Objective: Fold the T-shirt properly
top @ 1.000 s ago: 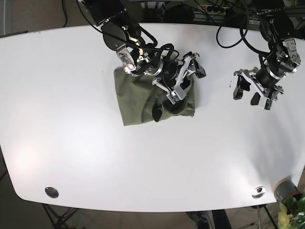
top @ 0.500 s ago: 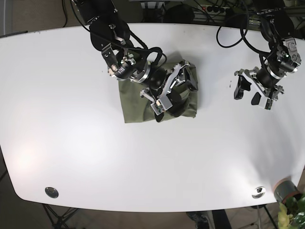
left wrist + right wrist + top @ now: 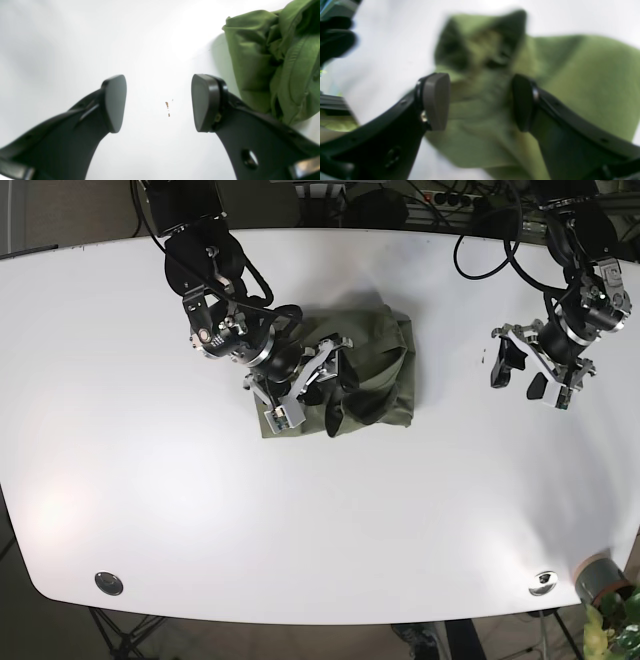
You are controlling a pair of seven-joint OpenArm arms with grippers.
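So from my end the T-shirt (image 3: 355, 375) is sitting a bit above the middle of the white table (image 3: 150, 500), folded down into a chunky olive-green block with a bunched, wrinkly ridge along its edge toward 3 o'clock. My right gripper (image 3: 325, 385) is moving right over the shirt's 9 o'clock half in the base view, with its arm running off toward 11 o'clock to the top edge of the table. On the right wrist cam the fingers (image 3: 436, 101) are spread wide apart with nothing pinched between them, just blurry green cloth (image 3: 582, 82) underneath and a lumpy fold sticking up toward 12 o'clock. I can't tell from that blur whether the pads are actually touching the fabric or hanging just above it. My left gripper (image 3: 530, 375) is well apart from the shirt, out toward 3 o'clock on the base view, over bare table. Its jaws are spread too and holding nothing. The left wrist cam shows plain white tabletop between the pads (image 3: 205, 102), a couple of tiny brownish specks (image 3: 167, 107) on the surface there, and the crumpled edge of the shirt (image 3: 275, 62) peeking in at about 2 o'clock.
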